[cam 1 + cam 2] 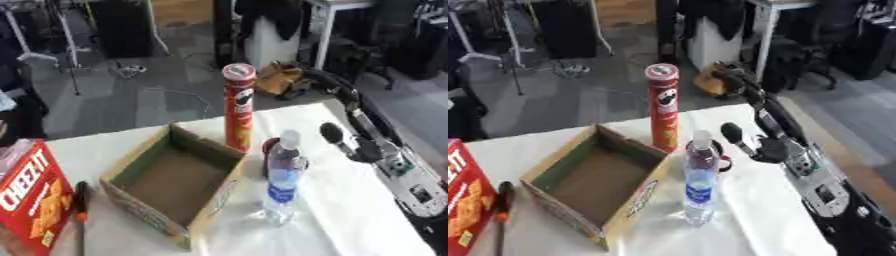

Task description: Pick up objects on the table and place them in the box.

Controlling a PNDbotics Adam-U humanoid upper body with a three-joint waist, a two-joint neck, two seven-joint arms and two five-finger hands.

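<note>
Bottle (283, 176) of clear plastic stands upright at 3 o'clock of the open box (175, 186), probably light, slippery and dentable, best gripped mid-body; right hand (750, 142) beside it, fingers apparently extended, holding nothing.

Premises appear to be an office or robotics lab. Grey carpet-tile floor (149, 100) with a loose cable (188, 97) running across it. Stand legs (66, 55), possibly tripods, at far left. White desk (776, 30) and dark office chair (815, 55) beyond. Work surface is a table (350, 210) under white covering.
</note>
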